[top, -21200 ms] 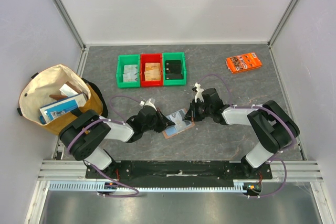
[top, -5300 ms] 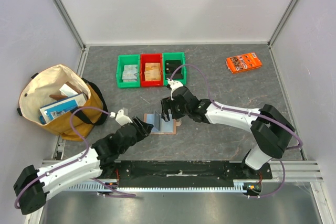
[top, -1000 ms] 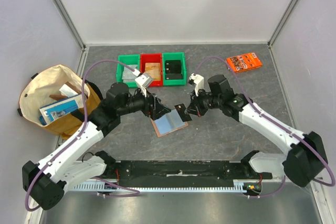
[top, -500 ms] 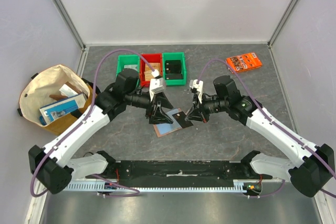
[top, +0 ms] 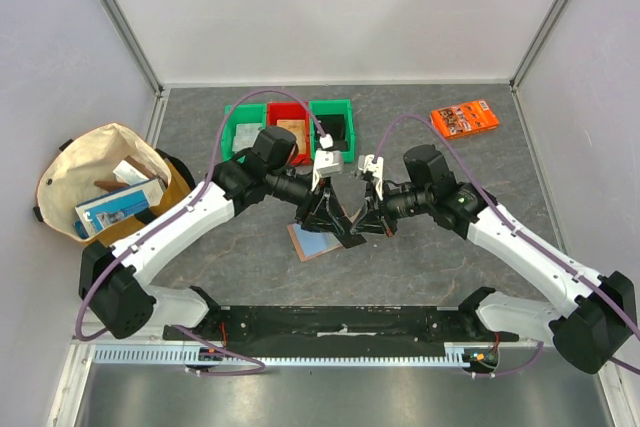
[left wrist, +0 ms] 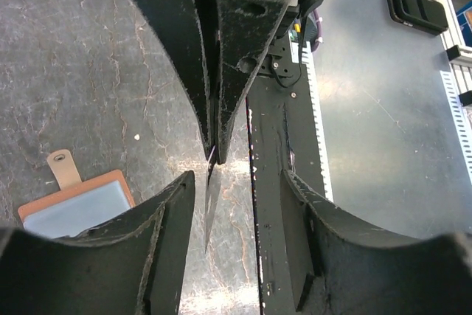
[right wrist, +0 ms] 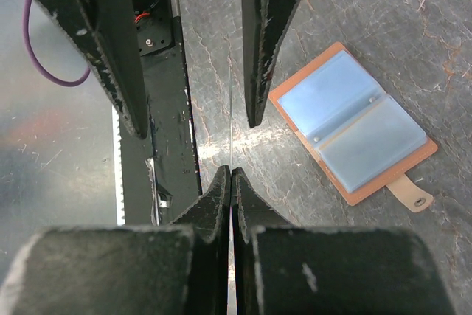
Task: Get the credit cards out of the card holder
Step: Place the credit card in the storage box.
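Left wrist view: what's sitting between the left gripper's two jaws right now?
A thin credit card, seen edge-on and pinched by the shut right gripper, stands between the open jaws of the left gripper. Both wrist views show it.

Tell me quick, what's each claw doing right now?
Left gripper: open, fingers either side of the credit card.
Right gripper: shut on that credit card.

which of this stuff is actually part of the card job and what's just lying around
Job:
card holder
card held up edge-on beside it
cards in the bins

Lying about:
orange packet
bag with its contents
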You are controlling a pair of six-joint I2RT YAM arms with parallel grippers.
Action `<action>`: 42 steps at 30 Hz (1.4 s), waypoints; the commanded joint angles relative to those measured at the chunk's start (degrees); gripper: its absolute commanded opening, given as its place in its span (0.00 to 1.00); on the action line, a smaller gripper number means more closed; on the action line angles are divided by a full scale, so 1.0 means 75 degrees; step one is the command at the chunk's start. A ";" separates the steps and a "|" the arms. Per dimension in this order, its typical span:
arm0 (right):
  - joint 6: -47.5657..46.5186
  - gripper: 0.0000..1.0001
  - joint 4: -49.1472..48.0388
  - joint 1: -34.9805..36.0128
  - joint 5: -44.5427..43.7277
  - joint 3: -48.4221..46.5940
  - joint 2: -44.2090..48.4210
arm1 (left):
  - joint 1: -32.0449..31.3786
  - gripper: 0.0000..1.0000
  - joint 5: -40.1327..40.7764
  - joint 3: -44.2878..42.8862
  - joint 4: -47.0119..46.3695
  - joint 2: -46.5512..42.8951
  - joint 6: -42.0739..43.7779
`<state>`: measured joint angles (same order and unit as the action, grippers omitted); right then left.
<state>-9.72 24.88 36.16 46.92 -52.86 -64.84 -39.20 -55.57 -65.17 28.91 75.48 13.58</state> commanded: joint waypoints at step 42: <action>0.2572 0.98 -0.2556 -0.0122 -0.4931 0.1575 0.1848 | 0.1559 0.02 0.6647 -0.0040 -0.4662 0.1723 -0.4963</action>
<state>7.64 9.54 35.33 12.49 -42.30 -53.08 -27.81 -11.75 -62.63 2.35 84.12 -16.97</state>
